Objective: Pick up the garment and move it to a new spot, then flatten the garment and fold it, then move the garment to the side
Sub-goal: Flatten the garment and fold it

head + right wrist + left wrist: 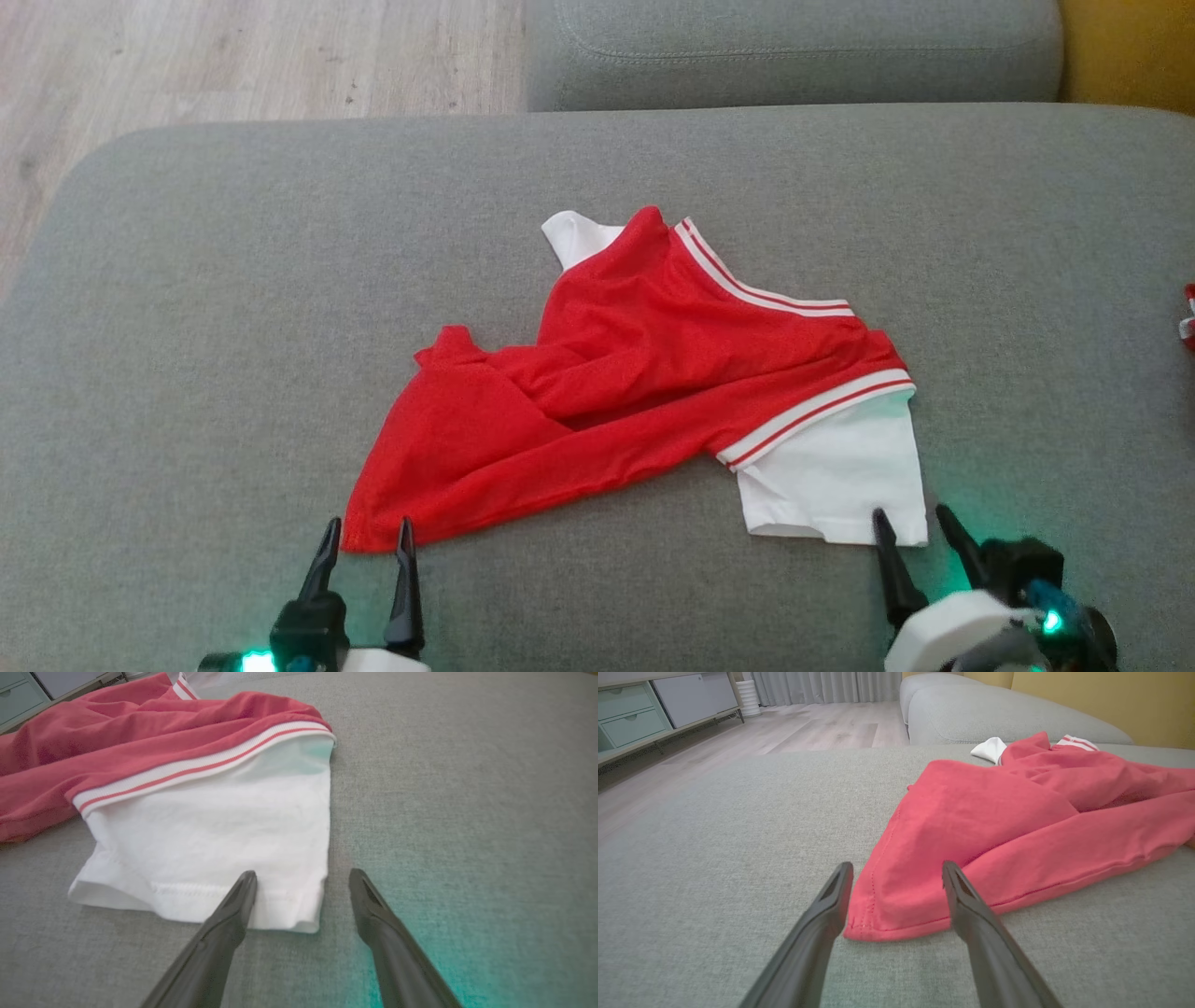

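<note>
No writing, brand, number or sign can be read anywhere, neither on the red and white garment (pixel 644 373) nor on the grey cushion (pixel 187 327) it lies on.

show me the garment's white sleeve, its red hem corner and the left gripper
garment's white sleeve (pixel 210 844): right wrist view, middle of the white cloth
garment's red hem corner (pixel 878 919): left wrist view, stitched corner nearest the camera
left gripper (pixel 368 527): head view, midway between its open fingertips

Left pincer (pixel 368 525) and right pincer (pixel 909 511) — slim dark tapered fingers (pixel 404 579), white wrist shells (pixel 962 623), green lights (pixel 1052 621) — perhaps blue cabling (pixel 1044 595).
</note>
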{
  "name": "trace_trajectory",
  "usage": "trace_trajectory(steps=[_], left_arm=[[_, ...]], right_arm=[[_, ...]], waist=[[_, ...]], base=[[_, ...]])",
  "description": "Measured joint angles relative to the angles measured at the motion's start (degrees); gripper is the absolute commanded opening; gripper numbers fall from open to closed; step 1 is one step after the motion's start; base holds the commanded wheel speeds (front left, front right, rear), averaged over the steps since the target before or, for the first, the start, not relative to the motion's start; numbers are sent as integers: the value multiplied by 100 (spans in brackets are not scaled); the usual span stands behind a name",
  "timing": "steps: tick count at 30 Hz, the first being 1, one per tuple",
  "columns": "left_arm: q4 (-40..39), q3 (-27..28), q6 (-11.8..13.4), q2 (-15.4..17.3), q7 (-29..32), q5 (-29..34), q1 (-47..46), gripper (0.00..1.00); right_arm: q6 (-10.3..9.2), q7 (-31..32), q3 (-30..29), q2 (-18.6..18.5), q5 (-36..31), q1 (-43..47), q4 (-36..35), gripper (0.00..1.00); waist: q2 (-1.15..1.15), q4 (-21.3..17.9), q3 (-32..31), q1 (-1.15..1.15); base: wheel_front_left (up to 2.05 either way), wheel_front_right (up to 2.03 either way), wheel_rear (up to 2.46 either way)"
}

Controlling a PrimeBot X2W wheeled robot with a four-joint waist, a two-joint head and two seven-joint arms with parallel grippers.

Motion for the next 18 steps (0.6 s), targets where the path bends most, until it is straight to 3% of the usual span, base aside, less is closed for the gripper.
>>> trace_trajectory(steps=[10, 14, 15, 18], left_arm=[[99, -27, 0, 1, 0, -49, -23, 100], [120, -30, 2, 1, 0, -107, -27, 100], [126, -30, 4, 1, 0, -110, -27, 100], [135, -29, 7, 1, 0, -159, -27, 100]], right_arm=[[0, -79, 296, -42, 348, -554, 922, 98], [0, -78, 631, -112, 610, -700, 1218, 39], [0, -78, 724, -122, 708, -726, 1274, 0], [0, -80, 899, -112, 871, -739, 1349, 0]], waist=[[0, 53, 17, -1], [0, 77, -18, -1], [0, 79, -27, -1], [0, 70, -38, -1]], base=[[0, 0, 0], [0, 0, 0], [0, 0, 0], [0, 0, 0]])
